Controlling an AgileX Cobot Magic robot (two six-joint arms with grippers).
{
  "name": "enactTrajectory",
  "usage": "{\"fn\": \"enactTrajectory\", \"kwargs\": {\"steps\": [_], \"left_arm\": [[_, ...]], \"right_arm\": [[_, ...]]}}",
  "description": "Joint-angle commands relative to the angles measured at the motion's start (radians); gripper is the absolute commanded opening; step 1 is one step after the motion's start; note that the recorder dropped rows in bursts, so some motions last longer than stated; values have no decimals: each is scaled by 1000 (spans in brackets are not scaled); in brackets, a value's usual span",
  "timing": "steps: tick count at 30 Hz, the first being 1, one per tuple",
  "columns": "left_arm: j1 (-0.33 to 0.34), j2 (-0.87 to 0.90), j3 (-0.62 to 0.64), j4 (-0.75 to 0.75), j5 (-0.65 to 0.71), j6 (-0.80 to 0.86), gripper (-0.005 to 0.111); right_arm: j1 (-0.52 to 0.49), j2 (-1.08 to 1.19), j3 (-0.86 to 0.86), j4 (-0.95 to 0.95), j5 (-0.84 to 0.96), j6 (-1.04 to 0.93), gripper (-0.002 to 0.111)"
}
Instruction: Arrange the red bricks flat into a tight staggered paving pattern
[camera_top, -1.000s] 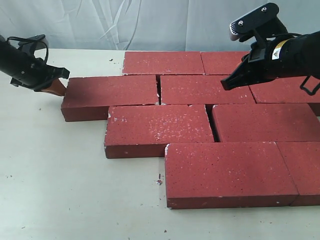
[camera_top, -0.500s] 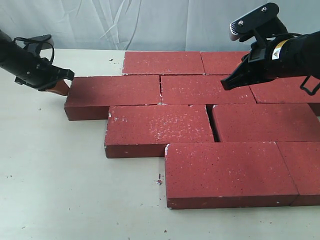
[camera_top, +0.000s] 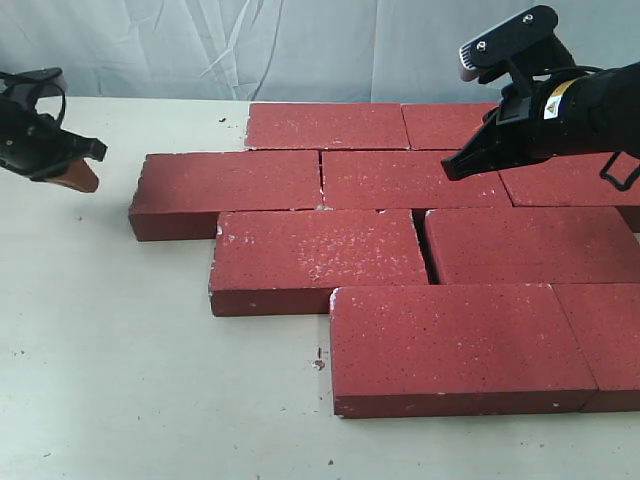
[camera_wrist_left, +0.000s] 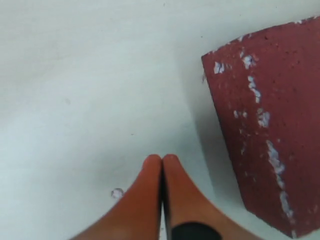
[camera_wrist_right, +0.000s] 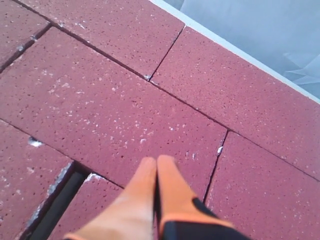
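Observation:
Several dark red bricks (camera_top: 315, 260) lie flat in staggered rows on the pale table. The leftmost brick of the second row (camera_top: 230, 182) sits against its neighbour (camera_top: 400, 178); its end shows in the left wrist view (camera_wrist_left: 270, 120). My left gripper (camera_top: 80, 178) (camera_wrist_left: 162, 158) hovers over bare table left of that brick, apart from it, its orange fingers pressed shut on nothing. My right gripper (camera_top: 450, 170) (camera_wrist_right: 157, 161) hangs high above the bricks (camera_wrist_right: 115, 115) at the right, shut and empty. A narrow gap (camera_top: 422, 240) remains between two third-row bricks.
The pale table (camera_top: 110, 350) stretches left and in front of the bricks. A white cloth backdrop (camera_top: 300, 50) hangs behind the table's far edge. Small crumbs (camera_top: 318, 363) lie near the front brick.
My left gripper was against the end of the leftmost second-row brick as that brick slid right toward its neighbour; now the gripper has pulled back left, away from it. The right arm stayed still.

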Motion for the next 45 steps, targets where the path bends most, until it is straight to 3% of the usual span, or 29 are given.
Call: {"fn": "enactTrajectory", "kwargs": {"steps": [1,7,15,30,45], "left_arm": [[-20,-111,8,132,49,-100,0],[-90,-246,140,168,75,-123,0],[-241,-284,288,198,94,-123,0],[-443,-255,317,132,-75,-123,0],[-471,-179,317,106,-115,-123,0]], "right_arm": [[-4,3,6,-2,-15,-6,-1],[-4,3,6,-1,-11,-6,-1],[-4,3,6,-4,12,-8,-1],[-4,3,6,-4,23,-8,-1],[-4,3,6,-4,21,-8,-1]]}}
